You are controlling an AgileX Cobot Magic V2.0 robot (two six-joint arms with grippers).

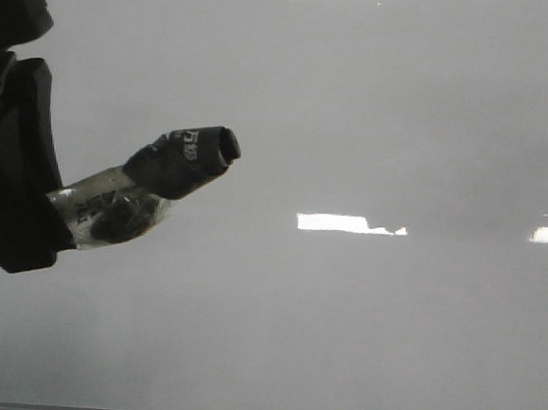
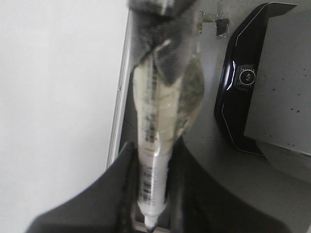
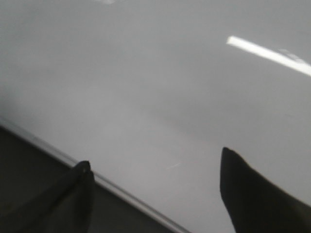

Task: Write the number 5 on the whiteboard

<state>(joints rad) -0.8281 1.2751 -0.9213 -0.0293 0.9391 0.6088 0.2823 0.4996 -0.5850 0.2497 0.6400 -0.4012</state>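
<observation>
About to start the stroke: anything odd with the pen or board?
The clear-barrelled marker in the left gripper still wears its black cap, so it cannot write. The glossy grey-white whiteboard shows no ink, only glare.

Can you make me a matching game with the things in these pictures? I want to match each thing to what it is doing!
Things:
1. marker
2. whiteboard
3. left gripper
4. right gripper

States:
A. open, holding nothing
B. blank, with bright glare patches
C. shut on the marker
D. black cap on, wrapped in clear tape

Pairs: 1-D, 2-B, 3-C, 4-A
</observation>
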